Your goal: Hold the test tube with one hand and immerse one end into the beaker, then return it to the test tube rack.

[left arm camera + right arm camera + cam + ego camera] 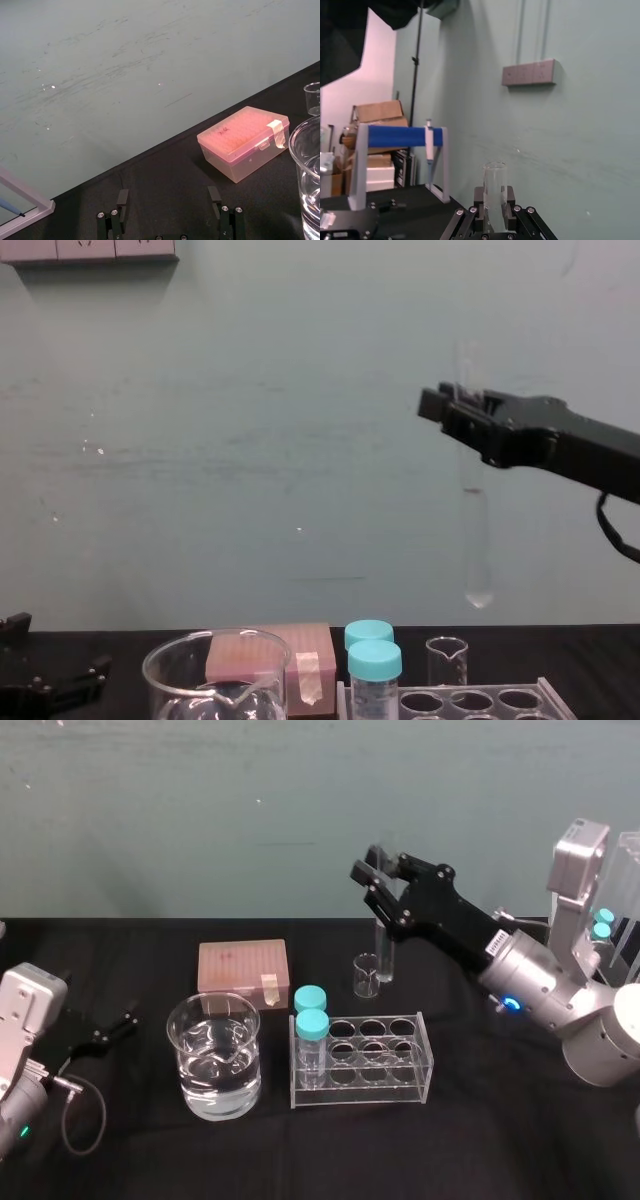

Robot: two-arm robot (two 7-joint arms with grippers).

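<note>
At the far left, the left tool (112,1023) is lying low on the black worktop (480,1140), well apart from the glassware. In the left wrist view its fingers (116,214) are standing wide apart with nothing between them.

To its right, the beaker (214,1055) is sitting near the front of the worktop, holding clear liquid to roughly half its height. Just beyond it, a pink box (243,970) is resting with its lid closed.

Right of the beaker, the test tube rack (362,1060) is standing flat. Two teal-capped vials (311,1018) are filling holes at its left end, while the holes to their right are lying open. A small beaker (366,975) is standing just behind the rack.

Farther right, the right tool (383,878) is reaching in from the right, up in the air, and its fingers are clamping the upper part of the test tube (475,530). The tube is hanging upright, its rounded bottom well above the worktop, over the area of the small beaker and the rack and well to the right of the beaker.
</note>
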